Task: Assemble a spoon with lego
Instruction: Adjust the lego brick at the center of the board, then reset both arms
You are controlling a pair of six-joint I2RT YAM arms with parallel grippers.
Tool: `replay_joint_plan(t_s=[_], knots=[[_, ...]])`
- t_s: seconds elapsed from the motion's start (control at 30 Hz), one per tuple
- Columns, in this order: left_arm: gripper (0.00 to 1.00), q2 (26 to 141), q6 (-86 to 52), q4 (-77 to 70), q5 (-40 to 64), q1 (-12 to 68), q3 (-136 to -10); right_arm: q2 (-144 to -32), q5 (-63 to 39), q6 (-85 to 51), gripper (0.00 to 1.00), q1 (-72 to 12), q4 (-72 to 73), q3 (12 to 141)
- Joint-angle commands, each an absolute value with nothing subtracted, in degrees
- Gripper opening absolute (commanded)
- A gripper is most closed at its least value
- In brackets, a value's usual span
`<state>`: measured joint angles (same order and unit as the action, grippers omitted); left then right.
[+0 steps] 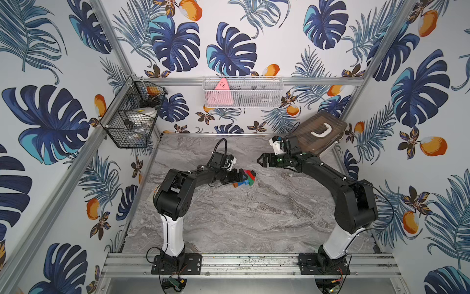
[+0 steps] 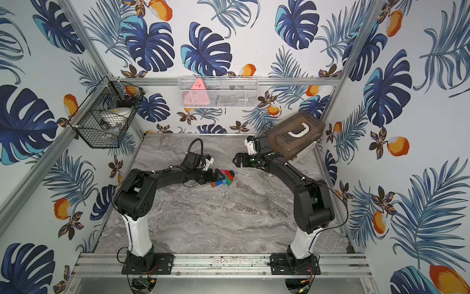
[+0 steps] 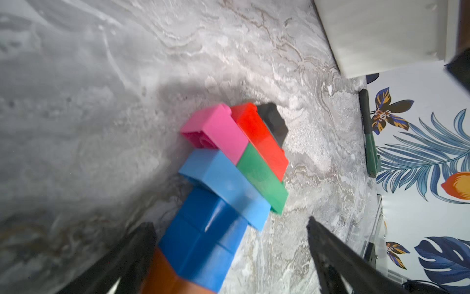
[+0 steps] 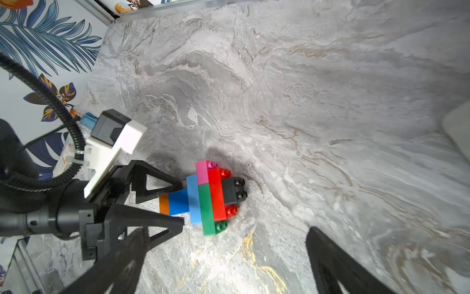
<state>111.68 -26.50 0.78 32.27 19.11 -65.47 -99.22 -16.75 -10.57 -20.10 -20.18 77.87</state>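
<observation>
Spoon position: the spoon (image 4: 203, 198) lies on its side on the marble table (image 1: 229, 216), studs pointing sideways, between the two arms; in both top views it sits just off the left arm's tips
Build state: judged complete; orange-and-blue stem (image 4: 178, 202), light blue crossbar, pink, green and red head (image 4: 216, 196) and black tip (image 4: 232, 192) are all joined, and no loose brick is in view
Left gripper (image 1: 239, 177): jaws spread, one on either side of the stem; one finger is at or very near the stem, the other stands clear; nothing is pinched
Right gripper (image 1: 260, 161): jaws spread and empty, raised, well apart from the spoon, beside the brown lidded box (image 1: 320, 132)
Weight: judged light; hollow plastic bricks
Stiffness: each brick is rigid, but the joints are press-fit only; a bending load across the narrow stem may split them
Surface: smooth and glossy; likely to slip or twist under a light pinch
Hold point: the flat side faces of the blue stem, close to the crossbar, jaws square to the faces
Avoid: the black tip, held by one small joint
</observation>
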Motion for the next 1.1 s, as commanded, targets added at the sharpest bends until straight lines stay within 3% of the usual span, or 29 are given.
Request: replay_joint_plan(t_s=[0.0, 0.3, 0.63, 0.73, 0.8, 0.87, 0.93, 1.0, 1.07], knots=[[0.99, 108.95, -28.46, -2.19, 30.88, 20.78, -62.8, -95.77, -12.19, -7.11, 1.0, -19.13, -25.28, 77.19], [0.99, 109.31, -33.18, -8.17, 28.98, 27.1, -58.2, -90.35, -12.39, -5.46, 1.0, -14.37, -26.37, 73.94], [0.99, 100.35, -24.46, 6.67, 20.05, 23.19, -59.23, -82.3, -11.3, -6.79, 1.0, -11.16, -23.33, 68.44], [0.99, 93.04, -22.86, 2.63, 13.81, 17.14, -54.07, -75.07, -2.77, -5.8, 1.0, -11.16, -16.73, 58.17], [0.99, 87.34, -19.06, -7.98, 4.45, 14.39, -46.94, -71.26, 7.8, -5.56, 1.0, -11.16, -8.91, 49.95], [0.99, 84.61, -10.48, -20.1, 1.62, 12.51, -40.62, -69.66, 15.07, -5.67, 1.0, -10.99, -1.24, 43.12], [0.99, 84.65, -0.65, -27.55, -2.98, 12.47, -37.0, -70.06, 19.15, -4.38, 1.0, -10.99, 8.27, 37.08], [0.99, 85.86, -0.92, -32.59, -13.34, 12.28, -34.79, -72.67, 22.64, -4.0, 1.0, -10.99, 18.25, 31.94], [0.99, 85.42, -0.16, -36.7, -15.84, 11.56, -33.17, -76.96, 24.88, -4.35, 1.0, -10.95, 27.29, 28.04]])
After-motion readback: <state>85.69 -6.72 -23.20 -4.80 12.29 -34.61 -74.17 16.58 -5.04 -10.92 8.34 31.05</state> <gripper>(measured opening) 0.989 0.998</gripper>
